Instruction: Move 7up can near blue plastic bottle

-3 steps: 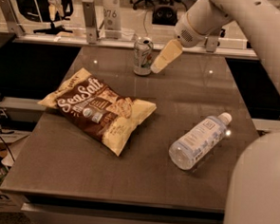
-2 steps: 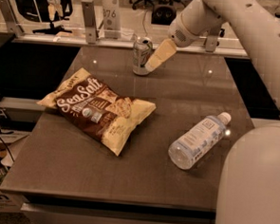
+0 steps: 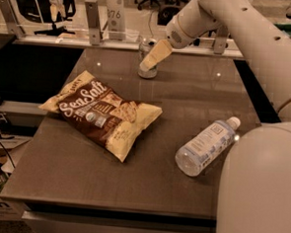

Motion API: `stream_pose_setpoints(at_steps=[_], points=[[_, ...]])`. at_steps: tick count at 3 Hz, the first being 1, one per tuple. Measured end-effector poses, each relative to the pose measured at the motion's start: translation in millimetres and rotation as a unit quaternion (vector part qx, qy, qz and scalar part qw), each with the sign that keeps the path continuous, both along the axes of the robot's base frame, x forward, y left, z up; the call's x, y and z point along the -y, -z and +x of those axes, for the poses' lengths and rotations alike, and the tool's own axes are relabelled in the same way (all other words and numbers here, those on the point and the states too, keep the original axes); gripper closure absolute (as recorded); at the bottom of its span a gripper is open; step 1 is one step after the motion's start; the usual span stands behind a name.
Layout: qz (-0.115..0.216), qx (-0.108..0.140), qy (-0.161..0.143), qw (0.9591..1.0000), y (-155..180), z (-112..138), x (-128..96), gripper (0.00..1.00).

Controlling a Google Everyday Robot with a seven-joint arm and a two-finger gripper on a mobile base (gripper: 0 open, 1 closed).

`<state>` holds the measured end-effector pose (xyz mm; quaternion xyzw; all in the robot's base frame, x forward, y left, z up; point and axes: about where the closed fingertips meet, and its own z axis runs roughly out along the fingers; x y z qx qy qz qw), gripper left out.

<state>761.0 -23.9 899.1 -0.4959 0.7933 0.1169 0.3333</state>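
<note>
So the desk (image 3: 191, 94) is a dark brown slab that takes up most of the frame. Its far edge runs along a rail with metal posts at the top, the left edge drops off to cables and clutter on the floor, and the near edge sits at the bottom. The biggest open patch is the middle-right strip between the top and the bottle (image 3: 205, 146); there's also bare surface along the bottom left. A chip bag (image 3: 101, 113) lies flat across the center-left and eats up a lot of room there. The can (image 3: 148, 73) stands upright at the top center, close to the far edge and well apart from the bottle. It's small and silvery with a shiny top, though its markings are mostly covered. The gripper (image 3: 154, 57) comes down from the upper right on the white arm (image 3: 216, 14) and sits right against the can, overlapping its front; can't tell if it's clamped or loose. The bottle lies on its side at lower right, white cap pointing to the upper right, near the robot's big white body (image 3: 259, 194).
</note>
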Motion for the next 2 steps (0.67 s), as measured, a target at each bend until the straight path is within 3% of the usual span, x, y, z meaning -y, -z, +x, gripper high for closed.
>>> stream_pose_setpoints(at_steps=[2], points=[[0.025, 0.000, -0.006, 0.9997, 5.7, 10.3, -20.3, 0.00]])
